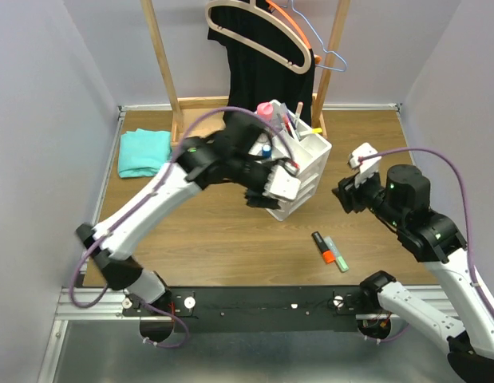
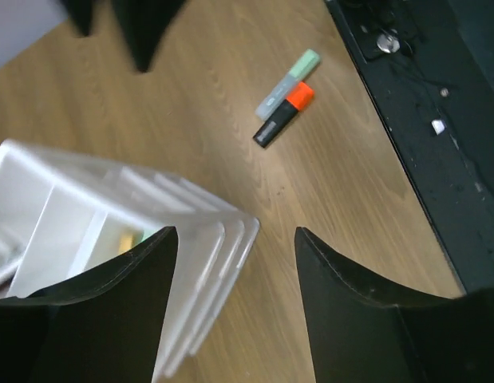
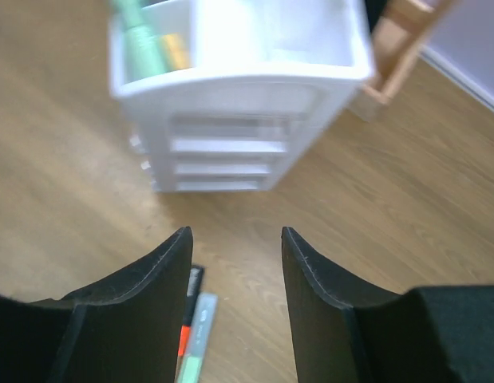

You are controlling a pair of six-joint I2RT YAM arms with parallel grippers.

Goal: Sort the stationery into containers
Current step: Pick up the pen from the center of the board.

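Lying side by side on the table [image 1: 223, 239], just ahead of the right arm's base, are an orange highlighter [image 1: 323, 248] and a green highlighter [image 1: 337, 254]. They look to be touching, or very nearly, along their length. They are well apart from the white organiser [image 1: 304, 177], whose top tray already holds pens and a pink-capped bottle [image 1: 265, 109].

The right pincer [image 3: 235, 231] hangs between the two spots with its fingers spread and nothing between them. Its wrist view shows the drawers ahead and the two highlighters at the bottom edge. The left pincer [image 2: 235, 231] hovers over the organiser's near corner, also spread and empty.

I'd judge both highlighters to be light, stiff plastic with smooth, slightly slippery barrels. They are chunky enough to fill the gap well. The sensible hold is across the barrel at mid-length, clear of the cap, so the body hangs level. Because they lie so close, one finger has little room on the inner side and may nudge the neighbour away. The organiser itself looks light enough to slide if bumped.
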